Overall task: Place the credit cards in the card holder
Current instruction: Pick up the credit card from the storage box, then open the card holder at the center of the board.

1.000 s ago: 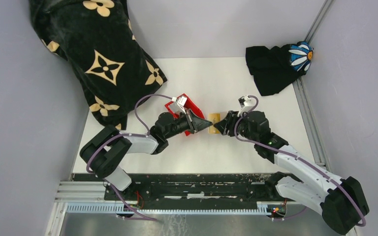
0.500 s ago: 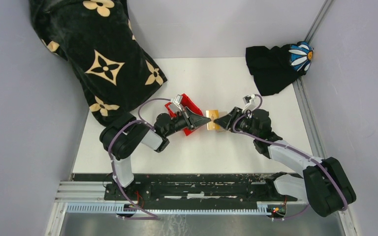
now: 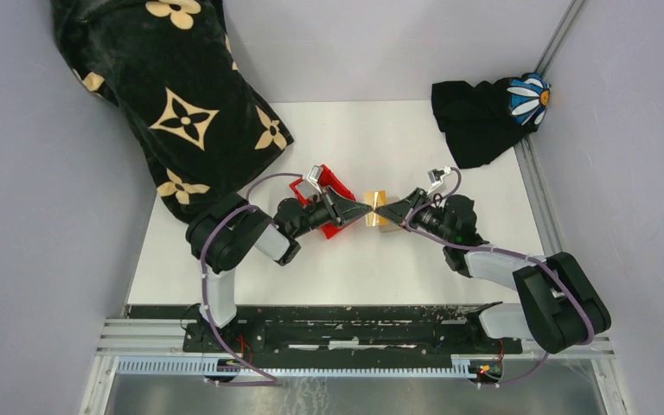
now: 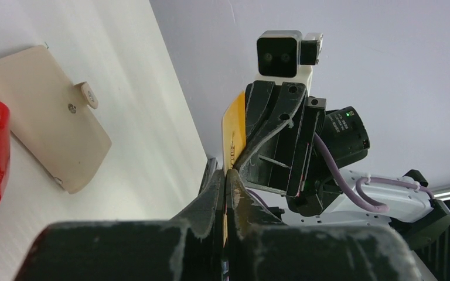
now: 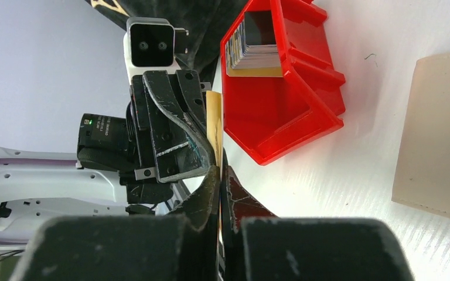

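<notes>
One credit card [image 4: 233,130], yellow-faced and seen edge-on, hangs in the air between both grippers. My left gripper [image 4: 225,173] is shut on one end and my right gripper [image 5: 220,167] is shut on the other end of the credit card [image 5: 214,120]. In the top view the two tips, left gripper [image 3: 365,208] and right gripper [image 3: 381,208], meet just above the tan card holder [image 3: 380,221]. The card holder [image 4: 47,111] lies flat on the table with its snap tab showing. More credit cards [image 5: 256,51] stand stacked in the red bin.
The red bin [image 3: 335,184] sits just left of the card holder, under my left wrist. A black patterned cloth [image 3: 164,95] covers the back left and a black cloth with a daisy [image 3: 493,112] lies at the back right. Grey walls close in both sides.
My right gripper has shut on the card that the left gripper holds. Both grippers stayed close together over the card holder, and both arms' elbows swung inward.
</notes>
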Controlling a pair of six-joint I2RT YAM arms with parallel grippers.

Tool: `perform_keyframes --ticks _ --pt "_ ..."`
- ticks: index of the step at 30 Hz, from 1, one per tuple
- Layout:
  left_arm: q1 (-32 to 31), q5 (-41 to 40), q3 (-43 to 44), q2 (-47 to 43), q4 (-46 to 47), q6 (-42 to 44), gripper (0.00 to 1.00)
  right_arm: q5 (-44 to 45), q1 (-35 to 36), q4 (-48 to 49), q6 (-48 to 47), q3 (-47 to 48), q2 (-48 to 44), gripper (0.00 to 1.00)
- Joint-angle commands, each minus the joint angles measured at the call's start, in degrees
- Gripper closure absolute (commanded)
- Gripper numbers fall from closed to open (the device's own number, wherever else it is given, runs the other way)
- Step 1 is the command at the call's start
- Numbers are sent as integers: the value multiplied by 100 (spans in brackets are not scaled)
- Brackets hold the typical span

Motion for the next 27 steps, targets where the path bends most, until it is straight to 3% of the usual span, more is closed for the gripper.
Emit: perform_keyframes --ticks 1,5,10,15,21,27 --pt "26 240 189 120 604 -232 92 -154 -105 737 212 -5 12 99" --pt "128 98 93 101 54 14 79 -83 -150 -97 -187 226 -351 99" --pt "130 -364 83 -235 -1309 890 73 432 -155 -2265 -1255 796 -963 99" --pt "55 -757 174 -384 -2227 1473 72 841 -150 -3818 -2014 1434 -979 99" --pt "-321 -1656 563 -669 -4005 2527 74 1514 4 -4989 -2810 2048 -571 99" --pt "-571 -2136 874 -661 -4715 2961 75 2467 431 -5883 -3452 2718 -61 99"
